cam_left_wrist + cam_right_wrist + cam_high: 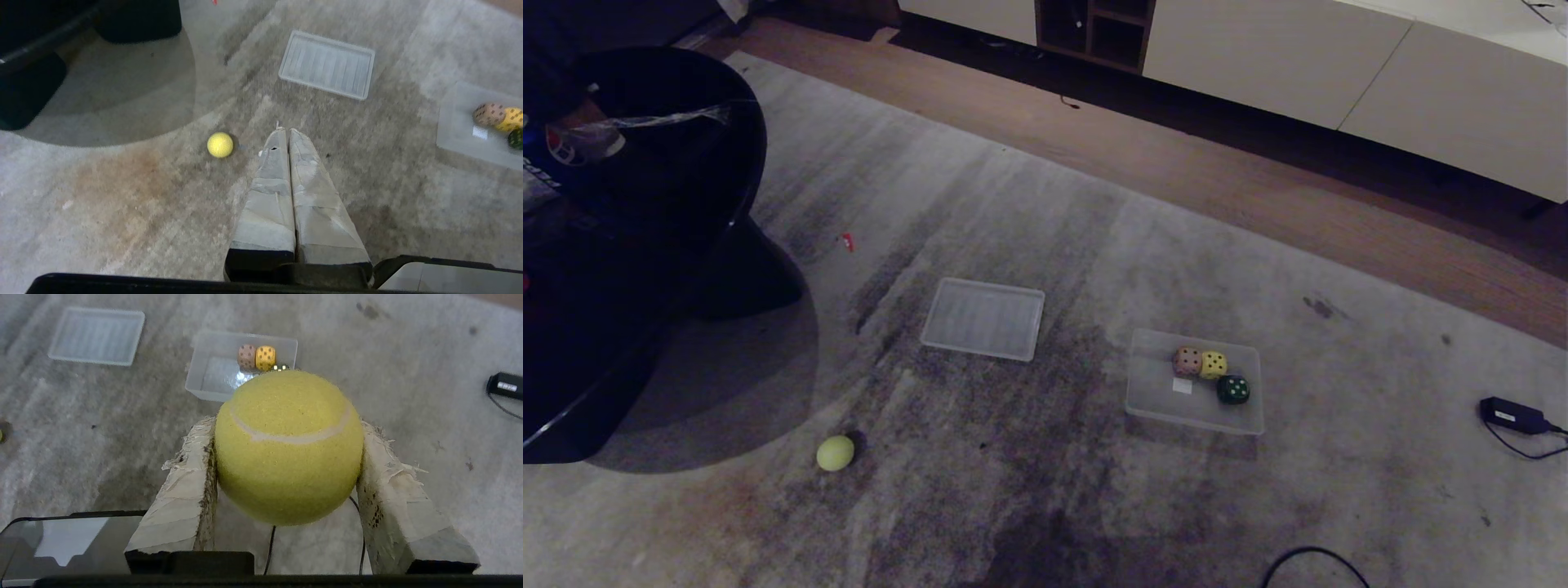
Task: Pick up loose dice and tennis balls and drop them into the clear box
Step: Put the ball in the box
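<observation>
Right gripper (288, 457) clamped on tennis ball (289, 445), ball wedged between both padded fingers (184, 486). Clear box (196, 381) lies ahead of gripper, beyond ball, slightly toward robot's left; long side runs crosswise to fingers. Three dice (265, 357) already inside, bunched toward right end. Judgement: carry ball forward over box, release above bare left end.

Left gripper (286, 132) fingers pressed together, empty. Second ball (220, 144) on carpet just beside its tips; left arm nearer that one. Lid (327, 64) lies farther ahead.
</observation>
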You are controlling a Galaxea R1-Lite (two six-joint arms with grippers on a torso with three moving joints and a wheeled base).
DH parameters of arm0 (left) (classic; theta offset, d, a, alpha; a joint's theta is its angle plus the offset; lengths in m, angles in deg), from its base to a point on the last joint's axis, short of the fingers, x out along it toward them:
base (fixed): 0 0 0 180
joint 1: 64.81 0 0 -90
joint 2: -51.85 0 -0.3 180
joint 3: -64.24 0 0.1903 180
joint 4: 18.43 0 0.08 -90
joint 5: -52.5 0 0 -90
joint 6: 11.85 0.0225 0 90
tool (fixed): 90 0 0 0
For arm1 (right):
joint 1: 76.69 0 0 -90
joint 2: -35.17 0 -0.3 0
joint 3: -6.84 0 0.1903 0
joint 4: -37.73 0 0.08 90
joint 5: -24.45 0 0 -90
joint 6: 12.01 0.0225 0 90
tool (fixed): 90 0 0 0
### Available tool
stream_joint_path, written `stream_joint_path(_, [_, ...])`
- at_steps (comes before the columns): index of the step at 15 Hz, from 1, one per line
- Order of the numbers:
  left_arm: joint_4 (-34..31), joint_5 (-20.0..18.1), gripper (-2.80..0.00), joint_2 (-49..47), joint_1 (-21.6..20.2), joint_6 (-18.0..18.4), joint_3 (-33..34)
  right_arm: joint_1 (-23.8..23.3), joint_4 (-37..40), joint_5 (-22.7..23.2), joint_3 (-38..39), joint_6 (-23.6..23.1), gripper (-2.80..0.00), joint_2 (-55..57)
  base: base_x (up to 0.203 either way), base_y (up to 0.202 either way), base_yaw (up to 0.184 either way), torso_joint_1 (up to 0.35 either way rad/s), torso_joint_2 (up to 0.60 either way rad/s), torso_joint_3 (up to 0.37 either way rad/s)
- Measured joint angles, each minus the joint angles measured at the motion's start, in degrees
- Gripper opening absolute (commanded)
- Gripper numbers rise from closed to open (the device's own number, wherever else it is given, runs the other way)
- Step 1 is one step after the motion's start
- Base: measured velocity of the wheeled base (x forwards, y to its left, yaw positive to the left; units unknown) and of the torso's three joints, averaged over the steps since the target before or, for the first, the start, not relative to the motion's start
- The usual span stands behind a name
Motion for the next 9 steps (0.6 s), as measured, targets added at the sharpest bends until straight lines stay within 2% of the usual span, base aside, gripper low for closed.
stream_joint_path(9, [0.02, 0.0, -2.8, 0.0, 0.0, -0.09, 0.0, -0.01, 0.0, -0.02, 0.0, 0.0, -2.8, 0.0, 0.0, 0.0, 0.0, 0.004, 0.0, -0.198])
